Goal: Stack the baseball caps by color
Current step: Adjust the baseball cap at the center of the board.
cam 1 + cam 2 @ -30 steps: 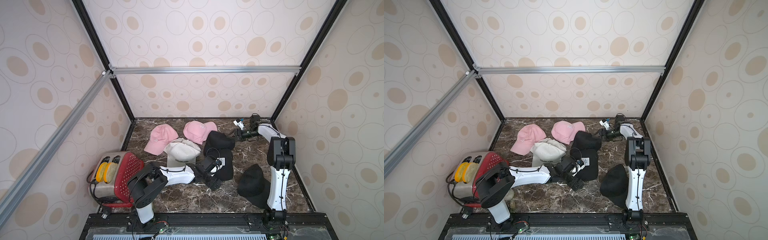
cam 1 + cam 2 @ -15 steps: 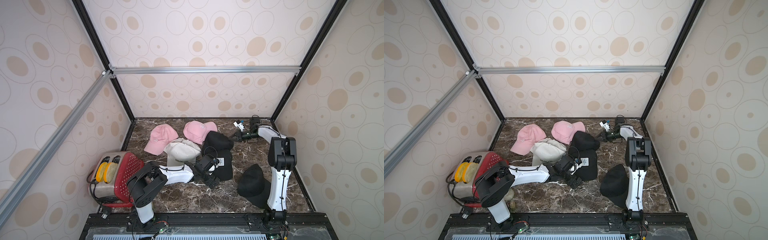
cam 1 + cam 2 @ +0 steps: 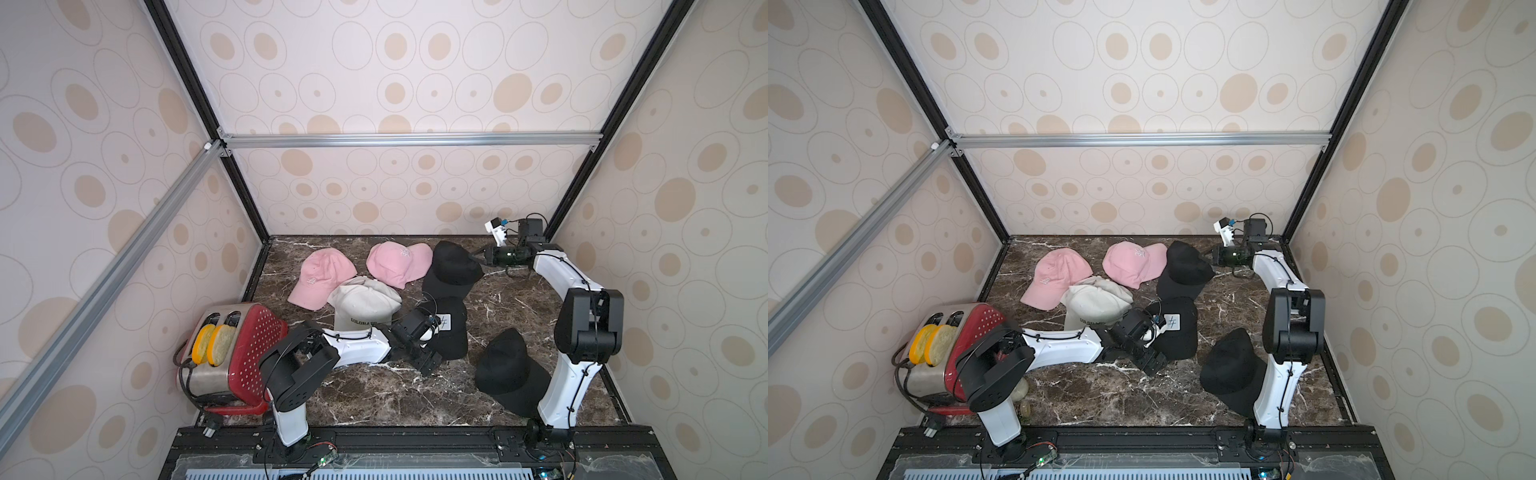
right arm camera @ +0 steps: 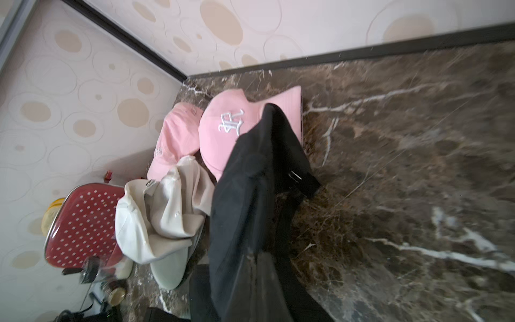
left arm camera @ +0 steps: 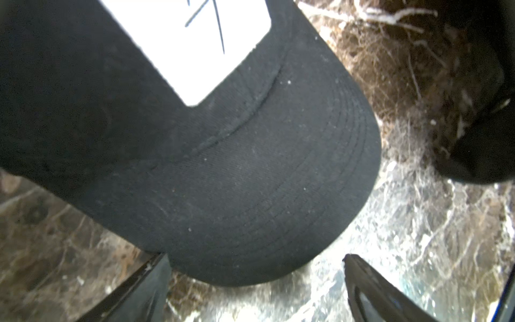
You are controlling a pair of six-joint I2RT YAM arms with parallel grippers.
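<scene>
Two pink baseball caps [image 3: 320,276] [image 3: 395,262] lie at the back, with a pile of white caps [image 3: 365,305] lettered "COLORADO" in front of them. My right gripper [image 3: 474,259] is shut on the rim of a black cap [image 3: 451,266], which hangs crumpled from it in the right wrist view [image 4: 250,195]. A black cap with a white tag [image 3: 451,332] lies flat at the centre. My left gripper [image 5: 256,295] stands open at its brim [image 5: 264,195], one finger at each side. A third black cap [image 3: 511,374] sits by the right arm's base.
A red toaster [image 3: 232,357] with two slices in its slots stands at the front left by the left arm's base. The marble floor [image 3: 374,390] is walled on three sides; the right arm reaches into the back right corner.
My right gripper has shut on the back black cap's rim and raised it slightly. The left arm has drawn back a little along the tagged cap, still open.
</scene>
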